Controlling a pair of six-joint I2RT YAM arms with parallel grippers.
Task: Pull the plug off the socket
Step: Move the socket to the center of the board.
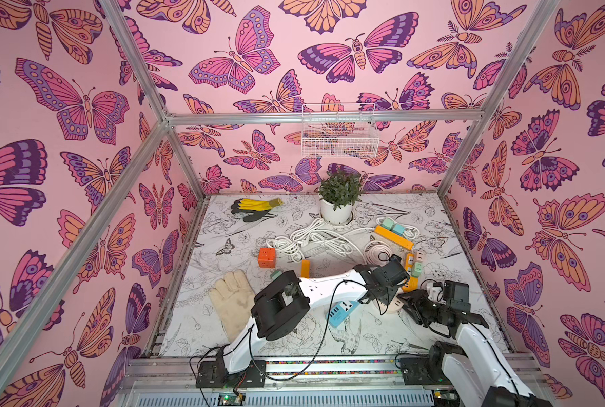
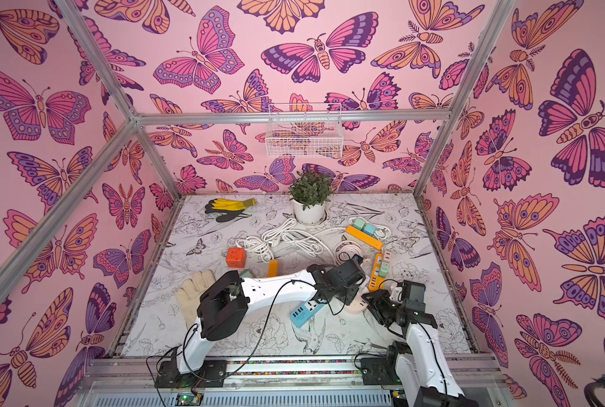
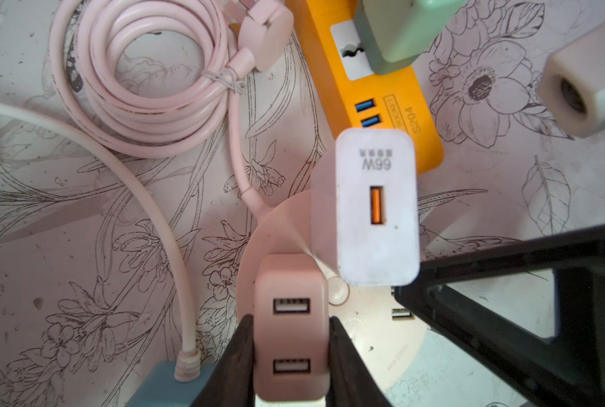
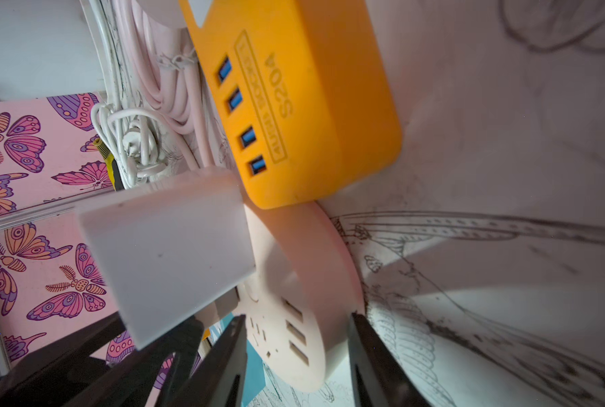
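Note:
A round pink socket (image 3: 364, 334) lies on the table at the front right, seen in both top views (image 1: 394, 306) (image 2: 355, 304). Two chargers stand plugged into it: a pink plug (image 3: 290, 338) with two USB ports and a white 66W charger (image 3: 377, 211). My left gripper (image 3: 290, 319) comes down from above and is shut on the pink plug, one finger pressed on each side. My right gripper (image 4: 295, 315) reaches in low from the right. It is open, and its fingers straddle the socket's rim (image 4: 294, 267) beside the white charger (image 4: 170, 253).
An orange power strip (image 3: 382, 105) with a green charger (image 3: 399, 31) lies just behind the socket. A coiled pink cable (image 3: 146, 91) and a blue strip (image 1: 343, 310) lie to its left. Farther off are white cables (image 1: 311, 239), an orange cube (image 1: 267, 257), a beige glove (image 1: 232, 299) and a potted plant (image 1: 336, 211).

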